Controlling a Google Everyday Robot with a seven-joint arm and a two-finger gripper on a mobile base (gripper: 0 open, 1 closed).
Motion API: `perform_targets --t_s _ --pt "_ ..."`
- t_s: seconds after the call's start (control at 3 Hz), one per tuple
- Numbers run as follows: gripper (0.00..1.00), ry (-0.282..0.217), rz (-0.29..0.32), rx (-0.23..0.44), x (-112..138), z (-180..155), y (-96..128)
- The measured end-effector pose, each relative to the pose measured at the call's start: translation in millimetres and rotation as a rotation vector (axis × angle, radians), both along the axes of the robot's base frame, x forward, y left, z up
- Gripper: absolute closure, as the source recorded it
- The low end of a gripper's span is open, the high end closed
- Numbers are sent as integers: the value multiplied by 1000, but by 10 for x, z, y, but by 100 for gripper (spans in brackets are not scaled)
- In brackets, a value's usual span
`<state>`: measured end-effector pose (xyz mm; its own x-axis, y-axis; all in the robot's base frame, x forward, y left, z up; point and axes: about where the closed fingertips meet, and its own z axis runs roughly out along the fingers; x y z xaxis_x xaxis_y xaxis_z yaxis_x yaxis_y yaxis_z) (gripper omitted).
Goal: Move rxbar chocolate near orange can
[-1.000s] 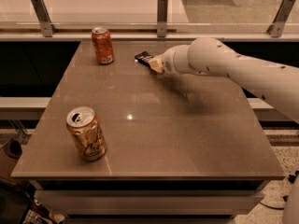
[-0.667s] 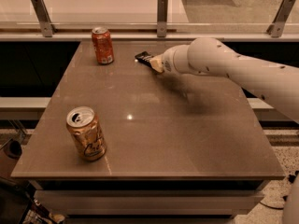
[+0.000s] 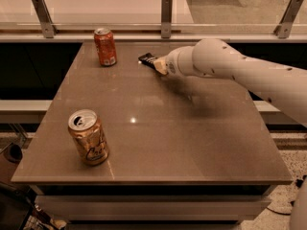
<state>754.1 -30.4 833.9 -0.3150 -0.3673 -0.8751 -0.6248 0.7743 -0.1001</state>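
The rxbar chocolate [image 3: 147, 59] is seen at the far-centre of the table [image 3: 192, 143], w/ its right end loose betw. the opening fingertips of the gripper [image 3: 159, 66]. Its left end is left sticking out toward the red-orange can [image 3: 105, 47], which is stood upright near the far-left edge, apart from the bar. The gripper is carried by the white arm [image 3: 249, 75], reached in from the right over the far-right part of the top. The orange can [image 3: 89, 137] is stood upright near the front-left corner, close to the front & left edges, well apart from bar & gripper. Betw. bar and orange can a broad stretch of bare tabletop is left open. The top is brown, smooth & glossy, w/ light spots reflected. Behind the far edge a glass rail on metal posts [image 3: 166, 16] is seen, w/ pale floor beyond.
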Motion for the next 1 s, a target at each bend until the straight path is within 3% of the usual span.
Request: perform_targets --t_s 0.67,1.0 --pt "13 1 6 0 -4 -7 40" --pt "0 2 8 0 -5 -10 56"
